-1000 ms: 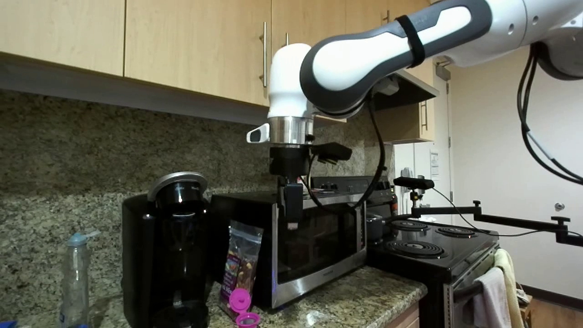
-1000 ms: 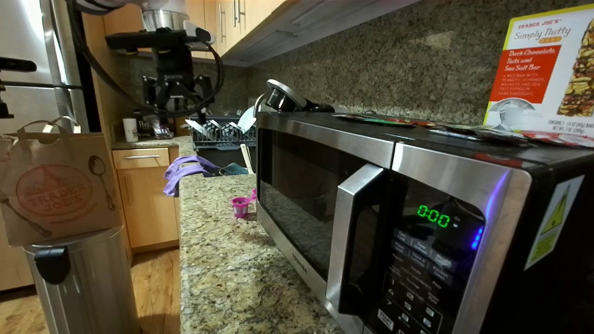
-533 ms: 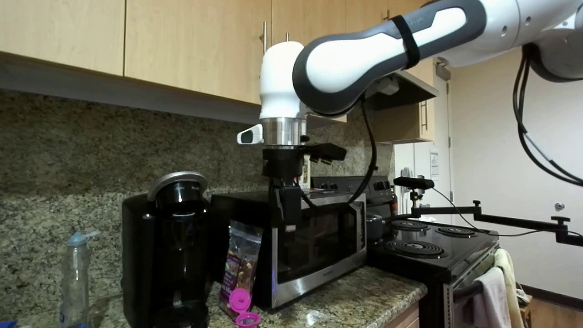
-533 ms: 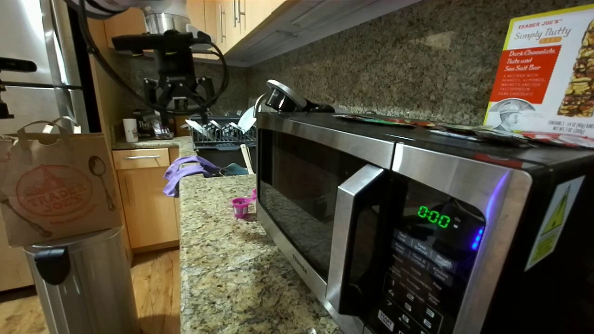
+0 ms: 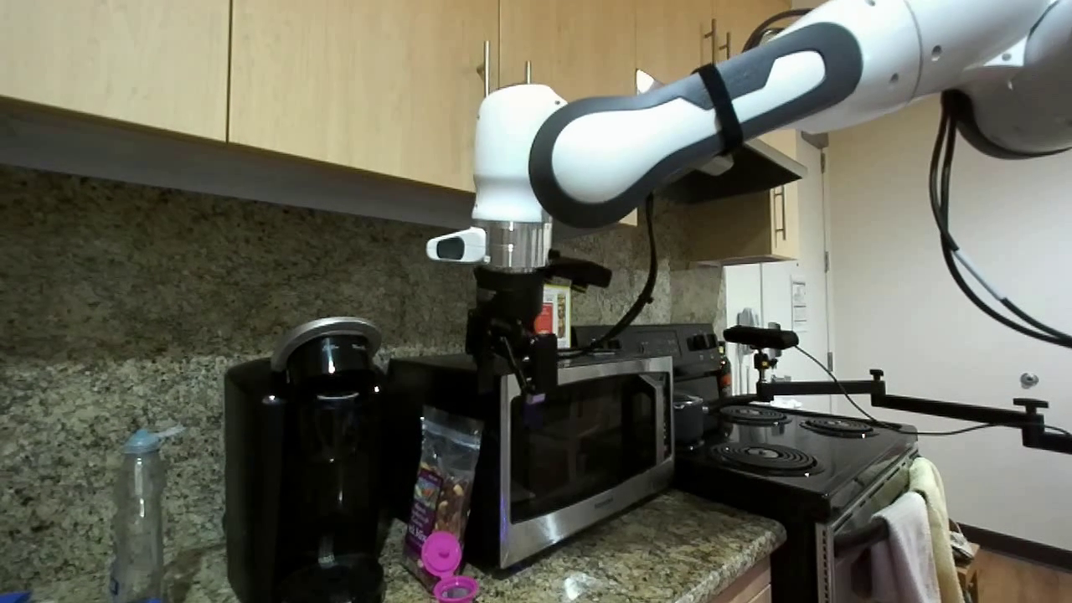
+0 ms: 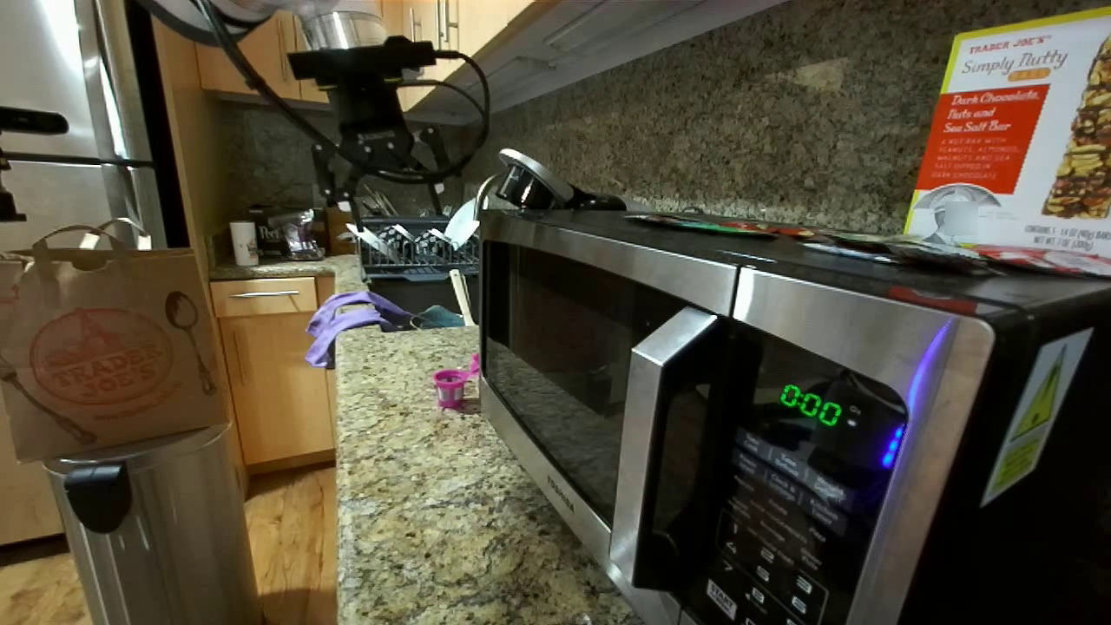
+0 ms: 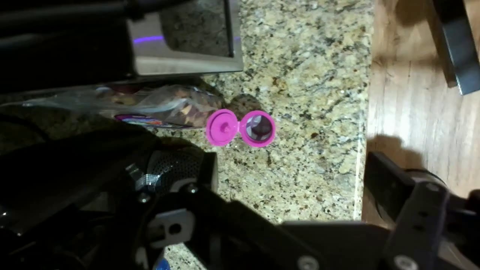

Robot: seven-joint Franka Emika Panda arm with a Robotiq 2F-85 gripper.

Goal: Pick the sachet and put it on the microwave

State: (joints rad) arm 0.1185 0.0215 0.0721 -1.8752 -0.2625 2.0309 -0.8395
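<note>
Nearest in the wrist view are our fingers (image 7: 388, 178), spread well apart with nothing between them, over the speckled surface (image 7: 307, 168) by the coffee maker (image 5: 306, 477). Lower down, a pink cup (image 7: 258, 129) stands just beside the foot of what we take to be the sachet (image 7: 168, 105), a see-through pouch with nut-like bits in it. It is on end between the coffee maker and the microwave (image 5: 586, 452), tilted towards the microwave's side; we cannot tell whether they touch.

We judge this to be the reach: the grasp is not yet made. Next we need to shift towards the sachet's top edge and turn, so that one finger passes down each broad face; the room on the microwave's side looks tight. A pinch high on the limp plastic, then a straight lift, should clear the cup.

Farther off, in an exterior view, flat packets (image 6: 933, 253) lie on the microwave's top with a carton (image 6: 981, 139) standing behind them. We should lay the sachet at the near end, short of those packets.
</note>
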